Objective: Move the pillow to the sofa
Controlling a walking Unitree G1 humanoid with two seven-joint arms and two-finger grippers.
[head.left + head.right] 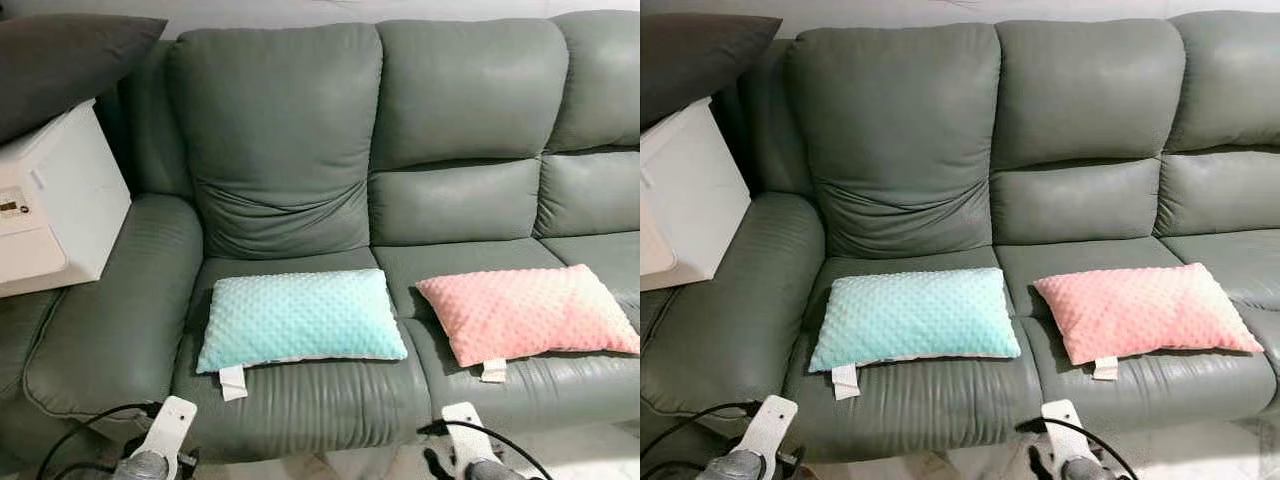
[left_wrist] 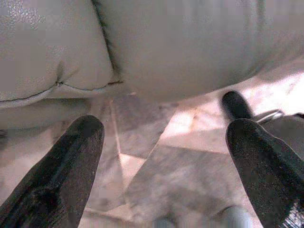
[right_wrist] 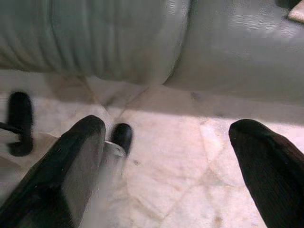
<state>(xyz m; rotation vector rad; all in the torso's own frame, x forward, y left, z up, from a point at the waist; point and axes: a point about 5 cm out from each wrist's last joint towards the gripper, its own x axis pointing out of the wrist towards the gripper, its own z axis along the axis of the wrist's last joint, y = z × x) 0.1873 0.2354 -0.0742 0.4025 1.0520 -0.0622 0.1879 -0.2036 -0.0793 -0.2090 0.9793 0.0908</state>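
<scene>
Sofa: grey leather sofa (image 1: 450, 100) spans the far side, seats facing the robot, front edge just beyond both arms.
Teal pillow: teal pillow (image 1: 300, 318) lies flat on the left-centre seat, long axis running left to right, a white tag hanging off its near left corner.
Pink pillow: pink pillow (image 1: 525, 312) lies flat on the seat to the right, also long side left to right, slightly turned, a white tag at its near edge.
Task state: both pillows already rest on the seats, with only a small gap between them; judged from this, the move looks done or nearly so.
Left tool: left tool (image 2: 161, 156) hangs low over the pale stone floor (image 3: 190, 156) in front of the sofa base, fingers (image 2: 66, 166) spread wide with nothing between them.
Right tool: right tool (image 3: 171, 166) is likewise low over the floor by the sofa front, fingers spread, nothing held.
Key relation: each pillow lies up and far from its tool; the teal one is nearer the left arm, the pink one nearer the right arm.
Other things: a white box (image 1: 50, 200) sits on the left armrest, with a dark cushion (image 1: 70, 55) above it.
Cables: black cables (image 1: 90, 430) loop near both wrists.
</scene>
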